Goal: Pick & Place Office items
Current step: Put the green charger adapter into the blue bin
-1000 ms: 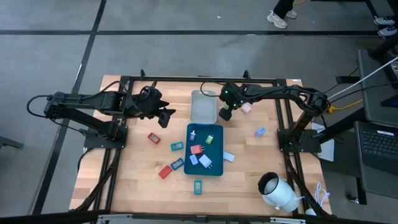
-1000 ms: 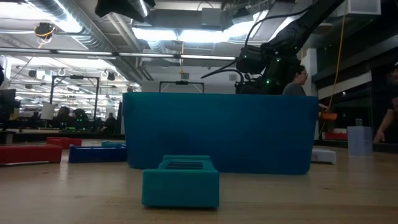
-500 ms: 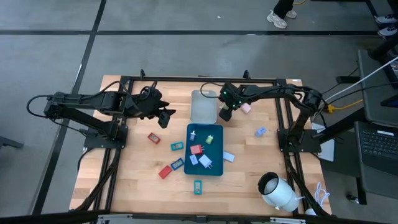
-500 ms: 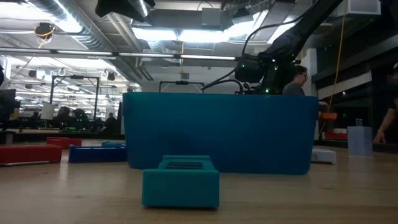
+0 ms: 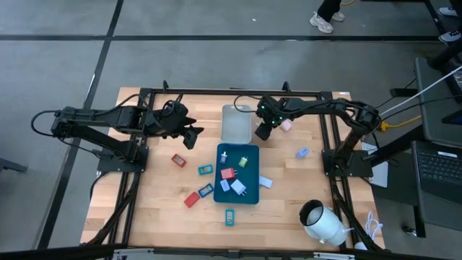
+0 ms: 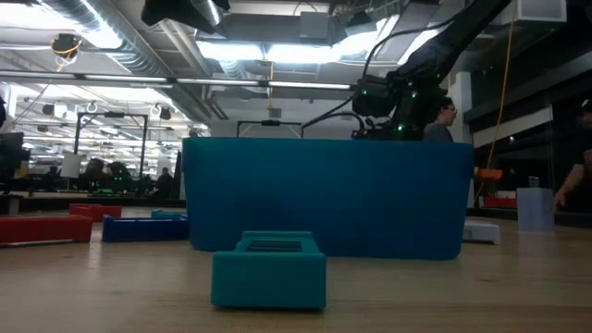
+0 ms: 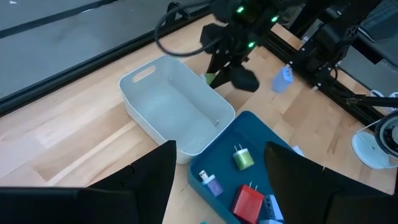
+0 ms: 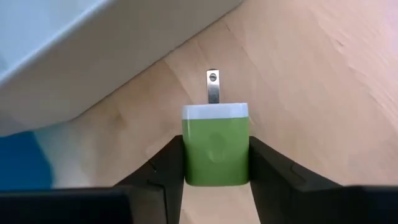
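Small tray (image 5: 236,123) behind large tray (image 5: 237,174); right hand (image 5: 261,133) just right of small tray, holding charger (image 8: 215,144).

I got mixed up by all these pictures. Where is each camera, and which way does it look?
High view: above the table, looking straight down; both arms show.
Low view: at table height, looking level past the teal tray; the right arm shows above it.
Left wrist view: on the left arm, facing the grey tray; its open fingers frame the bottom.
Right wrist view: on the right arm; the right gripper pinches a green charger.
Shared: the grey tray shows in the high and left wrist views.

right hand (image 5: 261,134) lifted slightly, green charger (image 8: 215,144) still clamped
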